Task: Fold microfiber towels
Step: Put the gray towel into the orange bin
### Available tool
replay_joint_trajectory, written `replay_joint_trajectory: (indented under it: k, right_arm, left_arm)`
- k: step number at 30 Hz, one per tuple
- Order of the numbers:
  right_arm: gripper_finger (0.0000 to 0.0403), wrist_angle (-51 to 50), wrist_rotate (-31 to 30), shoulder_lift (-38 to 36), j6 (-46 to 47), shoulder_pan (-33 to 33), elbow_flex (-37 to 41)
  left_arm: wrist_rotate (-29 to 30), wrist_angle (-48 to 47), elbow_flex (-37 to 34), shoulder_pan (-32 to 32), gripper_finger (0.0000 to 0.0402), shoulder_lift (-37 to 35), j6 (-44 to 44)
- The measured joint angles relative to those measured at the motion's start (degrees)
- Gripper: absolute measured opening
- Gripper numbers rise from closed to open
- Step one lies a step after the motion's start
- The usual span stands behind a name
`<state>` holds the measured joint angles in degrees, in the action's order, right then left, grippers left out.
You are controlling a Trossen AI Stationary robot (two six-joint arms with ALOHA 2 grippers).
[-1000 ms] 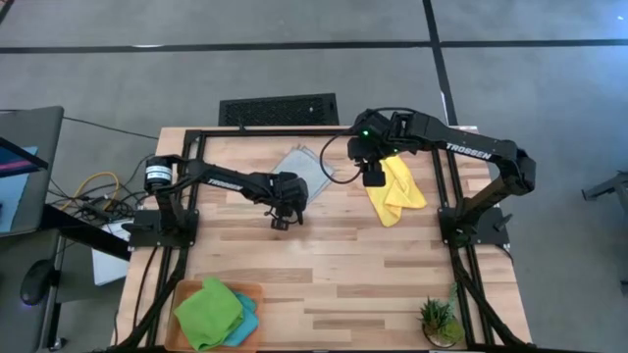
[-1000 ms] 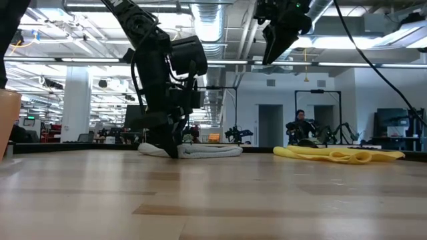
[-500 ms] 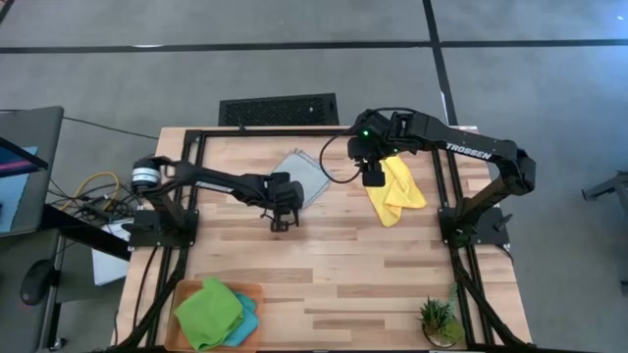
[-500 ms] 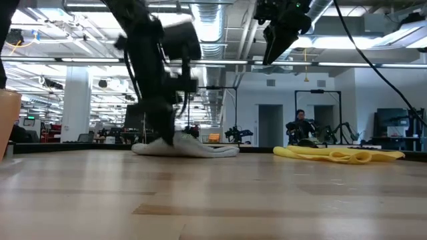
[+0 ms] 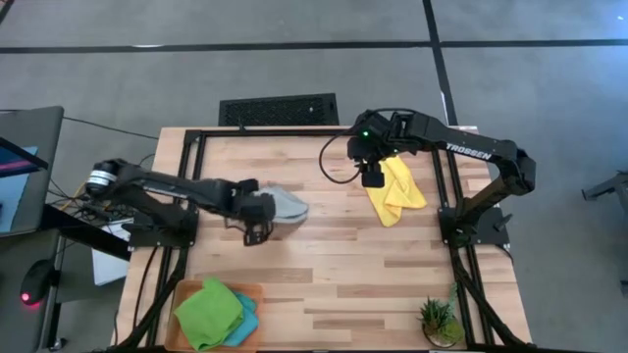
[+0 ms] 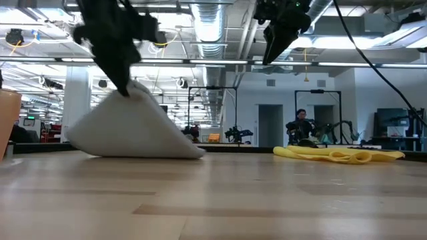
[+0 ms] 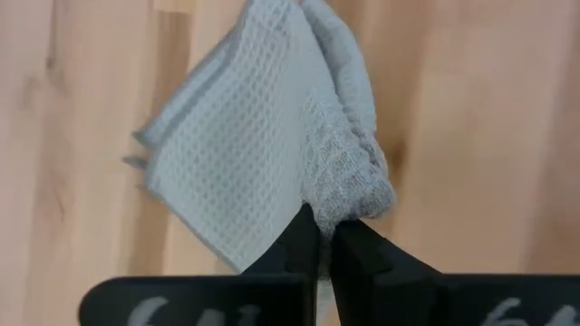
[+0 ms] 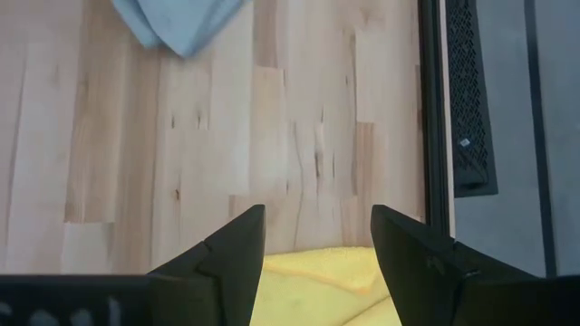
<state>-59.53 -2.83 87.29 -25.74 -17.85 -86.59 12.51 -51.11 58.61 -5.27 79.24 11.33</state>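
My left gripper (image 6: 121,85) is shut on the light grey towel (image 6: 137,130) and holds it up over the middle left of the table, so the cloth slopes down from the fingers like a tent. In the high view this grey towel (image 5: 286,206) lies just right of my left gripper (image 5: 257,231). The yellow towel (image 5: 399,190) lies rumpled at the far right. My right gripper (image 5: 373,177) hangs open above its left edge, touching nothing. A green towel (image 5: 209,310) and a teal towel (image 5: 244,320) lie on the orange tray (image 5: 257,291). My left gripper pinches a bunched-up fold of the grey towel (image 7: 347,201) between its two fingers. The fingers (image 7: 299,243) come from above, slanting down. The held part is lifted, the cloth spreads out below it, and the towel's lower edge (image 6: 143,154) rests on the table.
A small potted plant (image 5: 439,322) stands at the near right corner. The black frame rails (image 5: 294,132) run along the table's far edge and sides. Bare wood (image 5: 363,275) lies between the towels and the near edge.
My left gripper has shut on the flat grey towel, then risen and gone toward the table's left and near edge. The towel's held part has been lifted into a peak, and the rest has slid along the table after it. My right gripper has kept still.
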Motion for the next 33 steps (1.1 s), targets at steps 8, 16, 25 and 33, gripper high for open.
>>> replay_joint_trajectory:
  k: [8,16,25,33]
  right_arm:
    - [0.0226,2.1,0.4,0.0,0.3,2.1,0.0]
    - [0.0226,3.6,0.4,0.0,1.5,5.0,0.0]
    - [0.0226,5.2,0.4,0.0,2.4,6.3,0.0]
    - [0.0226,6.0,1.7,0.0,2.4,6.1,0.0]
  left_arm:
    - [0.1,-7.0,0.0,-9.2,0.0,-6.9,12.3]
    - [-1.8,-11.5,0.8,-19.5,0.0,-9.3,22.4]
    - [0.0,-22.4,10.8,-28.1,0.0,-9.0,36.2]
    - [-1.9,-24.5,17.2,-35.9,0.0,-6.1,46.4]
